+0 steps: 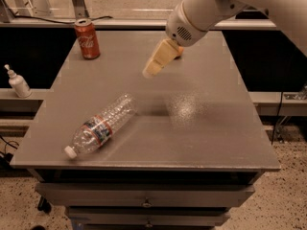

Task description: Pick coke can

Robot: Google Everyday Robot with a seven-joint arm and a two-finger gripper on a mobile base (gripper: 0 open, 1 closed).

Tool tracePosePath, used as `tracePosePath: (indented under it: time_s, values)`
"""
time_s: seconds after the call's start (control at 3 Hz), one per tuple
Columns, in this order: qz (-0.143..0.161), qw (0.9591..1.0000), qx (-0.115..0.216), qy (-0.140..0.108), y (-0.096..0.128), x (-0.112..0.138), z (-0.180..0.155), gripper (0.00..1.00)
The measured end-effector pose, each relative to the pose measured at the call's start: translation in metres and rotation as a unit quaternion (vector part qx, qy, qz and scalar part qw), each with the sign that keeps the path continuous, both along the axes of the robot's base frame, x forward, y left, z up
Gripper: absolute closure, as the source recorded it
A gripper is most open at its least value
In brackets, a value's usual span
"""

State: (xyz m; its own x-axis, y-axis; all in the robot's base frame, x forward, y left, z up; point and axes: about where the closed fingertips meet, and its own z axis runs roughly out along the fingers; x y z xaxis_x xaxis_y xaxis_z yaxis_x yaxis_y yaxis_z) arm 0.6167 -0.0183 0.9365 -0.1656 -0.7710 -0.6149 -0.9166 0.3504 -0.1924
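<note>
The red coke can stands upright at the far left corner of the grey table. My gripper hangs above the middle of the table's far half, to the right of the can and well apart from it. Its cream-coloured fingers point down and to the left. Nothing shows between them.
A clear plastic water bottle with a red-blue label lies on its side at the front left. An orange fruit is mostly hidden behind my gripper. A white pump bottle stands on a ledge left of the table.
</note>
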Motion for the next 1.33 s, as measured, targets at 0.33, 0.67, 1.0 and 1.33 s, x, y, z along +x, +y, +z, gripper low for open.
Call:
tracePosePath:
  time_s: [0.33, 0.67, 1.0, 1.33]
  values:
    - [-0.001, 1.0, 0.004, 0.001, 0.0, -0.001, 0.0, 0.0]
    - [0.0, 0.9992, 0.039, -0.009, 0.023, 0.015, -0.001, 0.0]
    - [-0.001, 0.9956, 0.089, -0.029, 0.075, 0.053, 0.001, 0.0]
    - [-0.001, 0.9905, 0.13, -0.046, 0.13, 0.094, -0.001, 0.0]
